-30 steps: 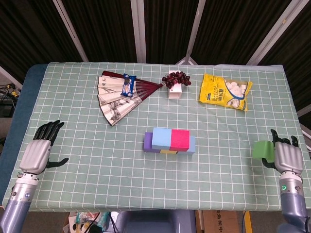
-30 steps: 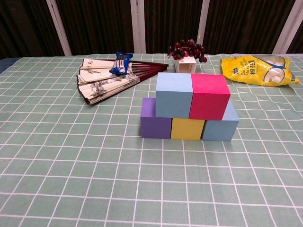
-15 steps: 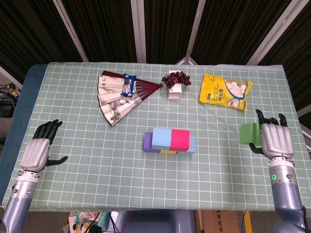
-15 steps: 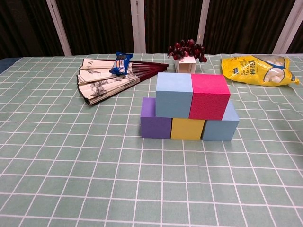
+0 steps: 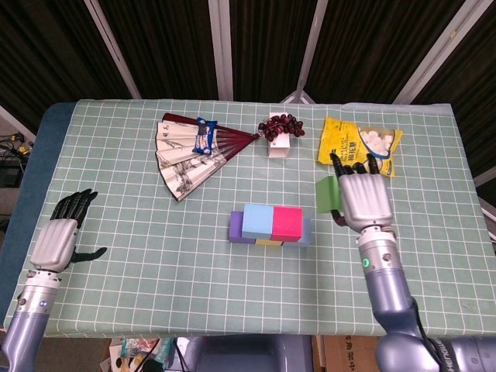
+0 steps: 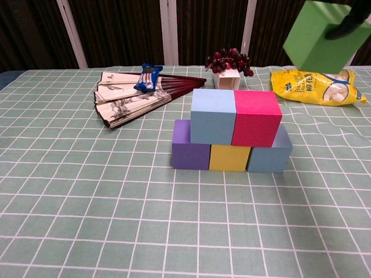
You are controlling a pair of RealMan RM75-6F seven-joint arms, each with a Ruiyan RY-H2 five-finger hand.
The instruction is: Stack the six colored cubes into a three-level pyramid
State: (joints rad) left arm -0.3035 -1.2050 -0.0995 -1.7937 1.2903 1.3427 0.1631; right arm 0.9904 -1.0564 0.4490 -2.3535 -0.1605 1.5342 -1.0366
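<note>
The right hand (image 5: 362, 198) grips the green cube (image 6: 320, 36) in the air, up and to the right of the stack and well clear of it; the cube is tilted in the chest view. To place it well, level the cube, centre it over the seam between the light blue cube (image 6: 213, 116) and the pink cube (image 6: 257, 117), lower it straight down until it seats, then release without dragging sideways (a glancing touch could shift the second level). Count: six cubes in all, with three in the bottom row, the purple cube (image 6: 189, 153), yellow cube (image 6: 229, 157) and blue-grey cube (image 6: 272, 154), two on the second level, and one green cube held. The left hand (image 5: 56, 239) rests spread and empty near the left edge of the worktop (image 5: 155, 263).
</note>
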